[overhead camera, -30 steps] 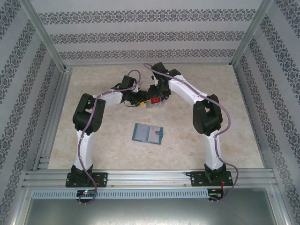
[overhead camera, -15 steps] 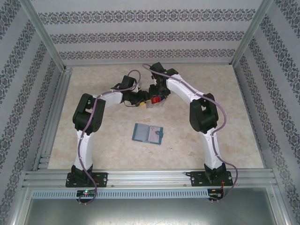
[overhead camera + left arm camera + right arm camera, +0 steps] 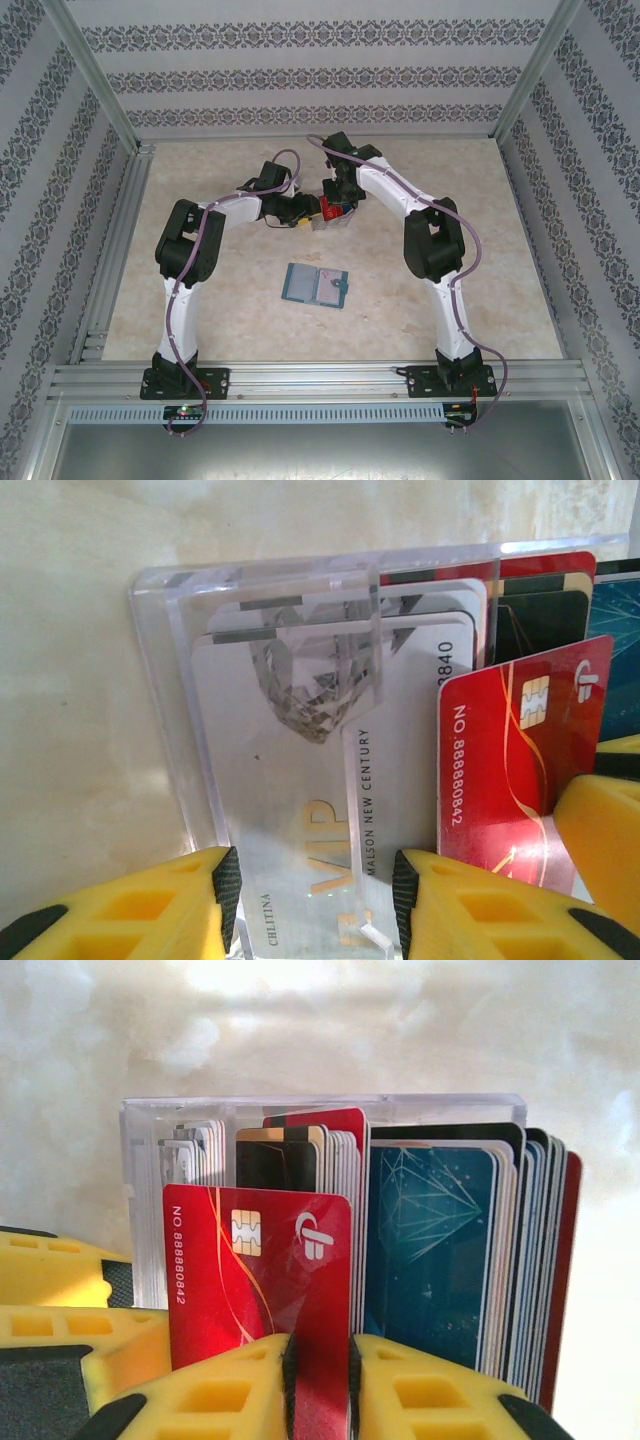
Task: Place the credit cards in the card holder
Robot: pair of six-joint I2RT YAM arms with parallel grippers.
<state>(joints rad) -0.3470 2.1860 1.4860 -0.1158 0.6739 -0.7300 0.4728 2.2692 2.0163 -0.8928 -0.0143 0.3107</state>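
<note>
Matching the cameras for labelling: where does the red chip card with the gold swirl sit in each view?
Top external: red plastic chip card just above picture centre.
Left wrist: card right of centre.
Right wrist: card lower centre-left.
Shared landmark: the clear plastic slotted stand.

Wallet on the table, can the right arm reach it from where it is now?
Probably yes. The wallet lies open on bare table, on the near side of the right gripper, which is closing on a red card; nothing lies across the way.
</note>
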